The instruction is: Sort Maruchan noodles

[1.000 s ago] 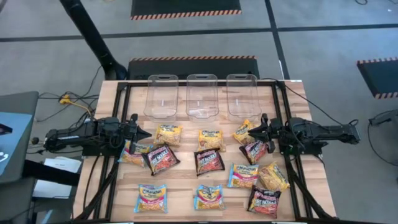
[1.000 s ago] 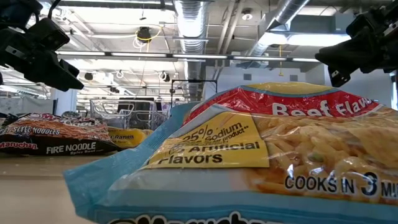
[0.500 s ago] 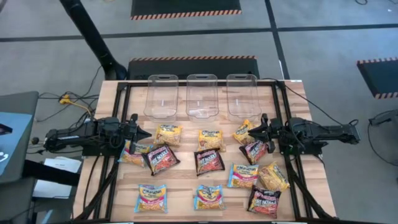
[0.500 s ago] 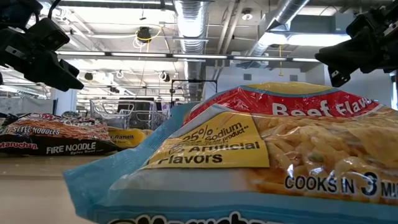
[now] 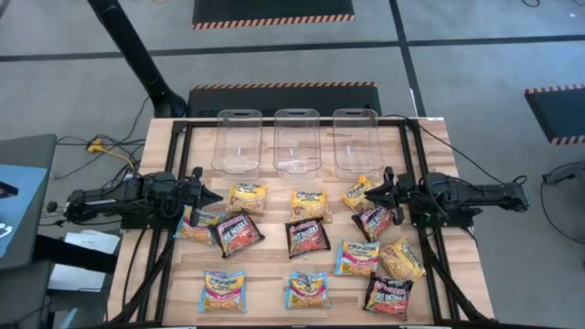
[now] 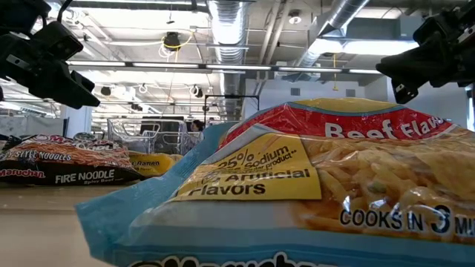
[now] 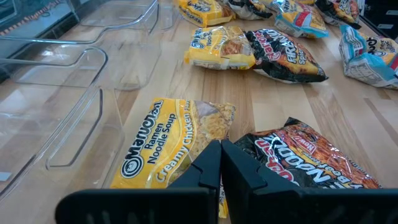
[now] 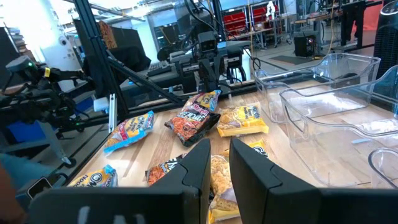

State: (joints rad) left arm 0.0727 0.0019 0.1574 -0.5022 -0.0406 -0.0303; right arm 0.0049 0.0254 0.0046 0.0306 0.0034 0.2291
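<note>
Both grippers are hovering over the packet field in the high view: the left gripper [image 5: 212, 196] pinched shut beside a yellow packet [image 5: 248, 197], the right gripper [image 5: 377, 193] slightly parted, holding nothing, near three empty bins [image 5: 296, 142]. From the left wrist, that yellow packet [image 7: 177, 140] is lying just ahead, long axis pointing away. From the right wrist, its gripper [image 8: 219, 163] is hanging over another yellow packet [image 8: 219, 173], probably nearer.
</note>
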